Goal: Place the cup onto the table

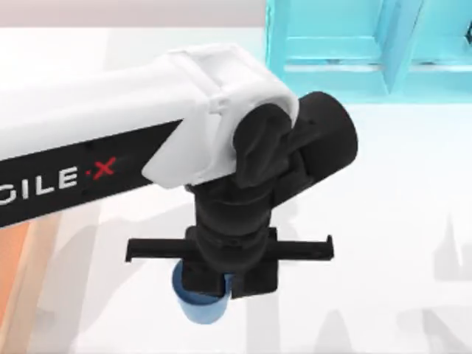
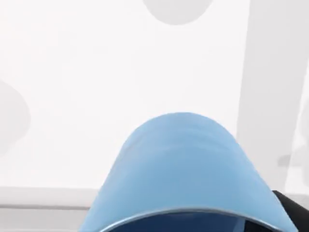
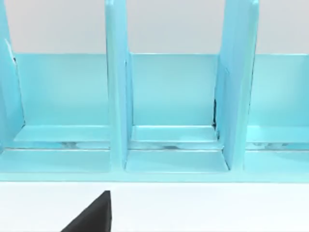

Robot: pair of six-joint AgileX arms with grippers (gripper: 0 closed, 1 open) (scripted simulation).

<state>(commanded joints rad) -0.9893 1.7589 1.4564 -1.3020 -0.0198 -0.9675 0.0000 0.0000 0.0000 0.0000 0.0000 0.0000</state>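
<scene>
While held above the table (image 1: 413, 221) near 6 o'clock in the top view: cup (image 1: 200, 302) clamped in left claw (image 1: 221, 284), fingers closed on its rim. Contact with table not discernible. Risk: early release, cup drops, tips or rolls. Turquoise shelf unit (image 1: 346, 44) at 1 o'clock. Right claw (image 3: 91, 215) parked facing shelf; fingers: cannot tell.
</scene>
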